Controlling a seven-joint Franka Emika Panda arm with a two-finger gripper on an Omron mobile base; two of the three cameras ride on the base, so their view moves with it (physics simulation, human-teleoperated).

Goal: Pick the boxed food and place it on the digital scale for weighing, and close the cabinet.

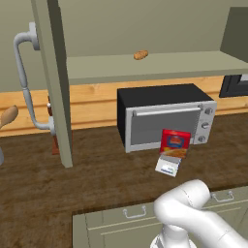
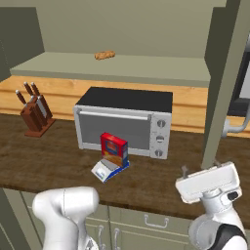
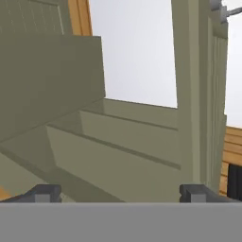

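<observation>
The boxed food stood upright on the digital scale, long axis vertical, printed front facing away from the toaster oven toward the counter's front edge. The cabinet doors stood swung open. The gripper faced one open door, jaws spread wide and empty.

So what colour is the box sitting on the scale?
Red, with a blue patch and yellow-orange picture: the boxed food, clearest in the right base view.

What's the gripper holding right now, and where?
Nothing. The gripper is open with its fingers spread and bare, facing the cabinet. The box already stands on the scale.
</observation>
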